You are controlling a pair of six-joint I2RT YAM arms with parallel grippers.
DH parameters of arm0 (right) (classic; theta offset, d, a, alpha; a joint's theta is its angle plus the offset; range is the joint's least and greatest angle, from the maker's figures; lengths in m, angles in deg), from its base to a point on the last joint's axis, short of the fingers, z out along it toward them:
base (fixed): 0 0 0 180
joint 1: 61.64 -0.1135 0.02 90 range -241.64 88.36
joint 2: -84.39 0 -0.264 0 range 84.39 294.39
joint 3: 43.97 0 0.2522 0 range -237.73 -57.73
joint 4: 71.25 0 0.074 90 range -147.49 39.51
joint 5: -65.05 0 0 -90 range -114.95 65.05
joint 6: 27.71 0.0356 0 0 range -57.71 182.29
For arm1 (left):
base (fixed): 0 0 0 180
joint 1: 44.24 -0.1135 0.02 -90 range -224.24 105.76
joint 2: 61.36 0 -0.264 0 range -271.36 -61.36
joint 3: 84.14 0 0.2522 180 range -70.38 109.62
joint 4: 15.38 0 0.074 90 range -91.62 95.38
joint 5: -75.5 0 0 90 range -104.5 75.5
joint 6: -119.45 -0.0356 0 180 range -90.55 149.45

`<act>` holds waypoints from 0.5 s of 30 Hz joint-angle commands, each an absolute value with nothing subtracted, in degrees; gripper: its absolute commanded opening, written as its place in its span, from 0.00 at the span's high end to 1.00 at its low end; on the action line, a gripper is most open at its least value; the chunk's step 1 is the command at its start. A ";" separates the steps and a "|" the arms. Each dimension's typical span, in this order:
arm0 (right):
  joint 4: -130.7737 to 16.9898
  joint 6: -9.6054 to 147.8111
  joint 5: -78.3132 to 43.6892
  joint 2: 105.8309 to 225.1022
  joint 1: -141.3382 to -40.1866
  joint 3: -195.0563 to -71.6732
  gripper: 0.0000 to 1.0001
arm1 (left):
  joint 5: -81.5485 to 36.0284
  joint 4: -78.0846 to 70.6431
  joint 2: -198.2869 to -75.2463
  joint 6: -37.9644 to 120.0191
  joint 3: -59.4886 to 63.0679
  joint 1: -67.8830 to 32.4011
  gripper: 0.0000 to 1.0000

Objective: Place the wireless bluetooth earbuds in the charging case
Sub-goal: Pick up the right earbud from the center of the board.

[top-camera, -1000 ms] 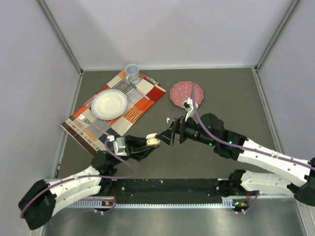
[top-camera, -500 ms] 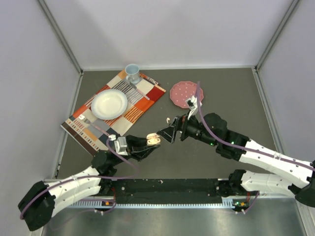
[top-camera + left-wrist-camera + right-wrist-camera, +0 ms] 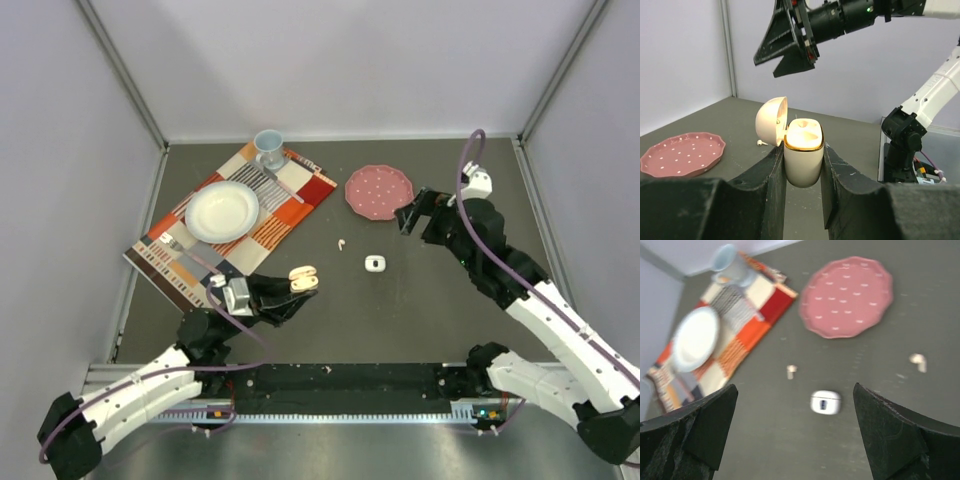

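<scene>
left gripper clenched on a cream gold-rimmed charging case, lid open. right gripper spread wide, empty. one pale stemmed earbud lay on the dark table beside a small white closed case.

A closed case lies on the table. Straight behind it sits a dish. One earbud lies just left of the closed case, slightly behind; a second earbud lies to its right (seen only from the right wrist). Left and nearer, the left gripper holds an open case. Farther left lies a mat, bearing a plate and, at its far corner, a cup.
</scene>
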State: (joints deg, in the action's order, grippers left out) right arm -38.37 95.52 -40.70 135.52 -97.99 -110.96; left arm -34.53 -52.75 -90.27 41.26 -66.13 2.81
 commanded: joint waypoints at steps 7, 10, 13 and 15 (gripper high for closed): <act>-34.90 79.27 -33.76 142.99 -81.60 -110.02 0.11 | -31.55 -46.45 -82.90 40.97 -61.95 2.96 1.00; -34.63 74.97 -33.91 148.80 -80.88 -111.77 0.13 | -32.34 -42.58 -81.93 40.26 -60.89 2.96 1.00; -39.54 66.88 -34.62 153.45 -80.80 -111.17 0.13 | -32.78 -42.05 -81.14 40.35 -60.98 2.96 1.00; -40.96 60.48 -36.11 157.23 -80.80 -110.91 0.13 | -32.87 -41.87 -80.61 40.26 -61.24 2.96 1.00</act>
State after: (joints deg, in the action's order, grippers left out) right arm -35.62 74.19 -34.84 153.33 -81.32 -109.54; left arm -32.54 -42.70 -81.79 41.24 -63.29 2.81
